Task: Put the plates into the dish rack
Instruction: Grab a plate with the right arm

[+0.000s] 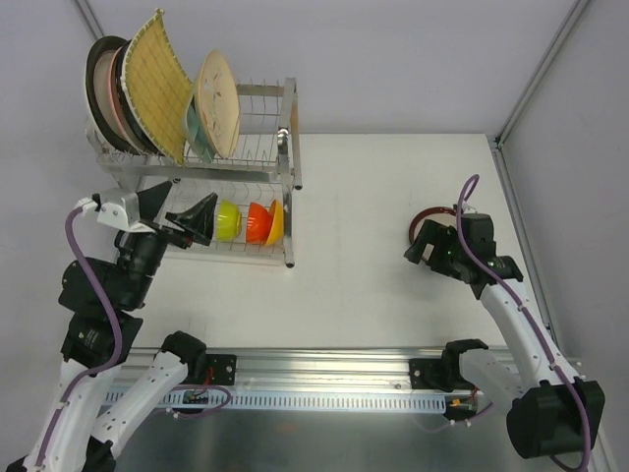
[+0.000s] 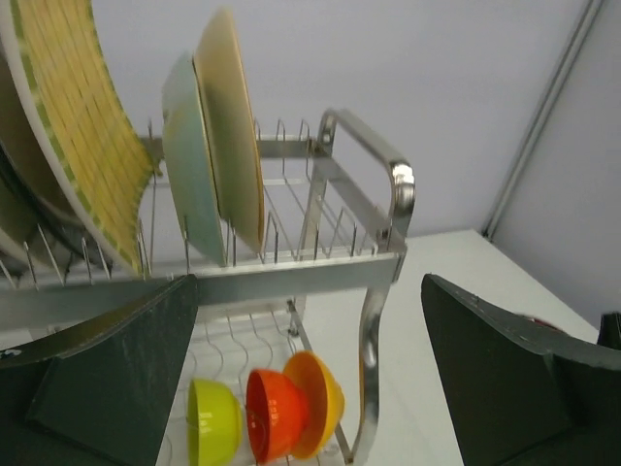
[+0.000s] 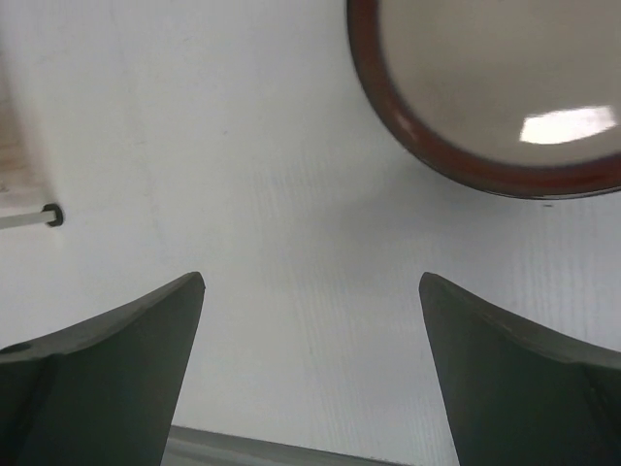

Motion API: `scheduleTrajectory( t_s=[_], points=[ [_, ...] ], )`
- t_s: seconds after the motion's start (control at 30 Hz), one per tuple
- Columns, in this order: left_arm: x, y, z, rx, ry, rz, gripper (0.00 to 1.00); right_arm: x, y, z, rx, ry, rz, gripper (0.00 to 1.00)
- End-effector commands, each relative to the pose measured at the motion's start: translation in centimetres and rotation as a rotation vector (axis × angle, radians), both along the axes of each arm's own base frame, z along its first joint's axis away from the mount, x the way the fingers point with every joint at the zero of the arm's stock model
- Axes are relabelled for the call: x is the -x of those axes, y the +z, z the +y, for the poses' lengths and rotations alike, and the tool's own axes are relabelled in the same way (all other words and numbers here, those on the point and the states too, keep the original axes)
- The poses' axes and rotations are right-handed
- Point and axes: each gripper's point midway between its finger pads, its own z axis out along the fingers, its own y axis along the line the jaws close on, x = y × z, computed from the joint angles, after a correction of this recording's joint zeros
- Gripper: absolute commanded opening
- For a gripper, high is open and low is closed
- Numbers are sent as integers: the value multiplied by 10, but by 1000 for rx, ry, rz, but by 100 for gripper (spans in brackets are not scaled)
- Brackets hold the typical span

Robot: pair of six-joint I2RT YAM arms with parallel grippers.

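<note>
White table [image 1: 373, 226], one red-rimmed plate [image 3: 495, 87]

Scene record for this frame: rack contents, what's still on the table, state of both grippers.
upper tier: dish rack holds dark-rimmed plate, yellow woven square, teal dish and beige plate, all on edge
lower tier: bowls in green, orange and yellow
unloaded: red-rimmed plate, flat on table, right side
left gripper: open, empty, by upper tier
right gripper: open, empty, beside red-rimmed plate
</note>
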Motion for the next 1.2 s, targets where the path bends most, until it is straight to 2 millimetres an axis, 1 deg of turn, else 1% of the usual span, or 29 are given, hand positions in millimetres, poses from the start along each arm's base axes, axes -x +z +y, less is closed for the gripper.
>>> scheduleTrajectory(
  t_s=[0.0,0.03,0.07,0.1,0.17,0.2,0.23,0.27,0.3,0.37,0.4,0.43,0.47,0.5,0.53,0.6,0.63,0.73,0.77,0.8,0.83,0.87,0.9,0.93,0.97,1.03,1.07,1.13,1.17],
  points=[
    [6,-58,-6,27,-48,143,99,-3,-3,-39,173,-134,35,98],
    [8,-70,-6,24,-51,169,99,-4,-5,-41,184,-146,41,97],
    [14,-75,-4,37,-57,167,99,-7,-9,-43,198,-155,50,97],
    [12,-97,-8,23,-66,210,99,-8,-12,-43,201,-154,57,96],
    [17,-116,-7,27,-74,228,99,-13,-14,-42,201,-155,68,91],
    [15,-137,-10,25,-79,269,99,-15,-15,-42,201,-157,77,91],
    [15,-146,-9,29,-74,282,99,-17,-21,-41,210,-152,103,91],
    [18,-152,-6,41,-68,280,99,-20,-21,-42,218,-156,107,91],
    [16,-167,-7,52,-67,310,99,-26,-18,-42,225,-152,98,90],
    [19,-177,-6,96,-63,323,99,-34,-25,-42,252,-128,110,90],
    [17,-189,-6,108,-60,346,99,-39,-23,-42,260,-121,110,90],
    [19,-192,-6,126,-60,345,99,-42,-29,-42,273,-109,135,90],
    [18,-203,-7,143,-59,370,99,-45,-33,-42,287,-88,150,90],
    [17,-206,-6,151,-54,373,99,-50,-32,-42,290,-82,149,91],
    [19,-205,-5,152,-53,372,99,-53,-41,-41,300,-64,179,91],
    [20,-204,1,140,-26,366,99,-60,-44,-37,297,-46,185,91],
    [19,-205,7,144,7,366,99,-64,-52,-36,299,-35,205,91],
    [20,-204,11,150,24,355,99,-79,-54,-36,324,-17,199,91],
    [20,-205,11,151,26,358,99,-81,-62,-35,334,0,223,91],
    [20,-204,12,153,28,354,99,-88,-60,-33,333,5,212,91],
    [20,-204,13,151,35,354,99,-92,-62,-27,315,26,214,91],
    [20,-204,14,150,40,353,99,-93,-70,-20,305,51,235,91],
    [20,-204,15,148,43,352,99,-95,-71,-14,306,92,232,91],
    [20,-204,16,147,48,353,99,-100,-70,-5,293,119,226,91],
    [20,-203,16,148,51,350,99,-100,-77,5,301,152,243,90],
    [20,-204,18,149,58,351,99,-103,-77,25,276,211,247,90],
    [20,-204,18,150,58,349,99,-99,-80,39,279,255,251,90],
    [20,-205,18,147,62,353,99,-96,-85,57,262,297,263,90],
    [20,-205,18,148,62,355,99,-93,-85,73,255,331,259,90]
  ],
)
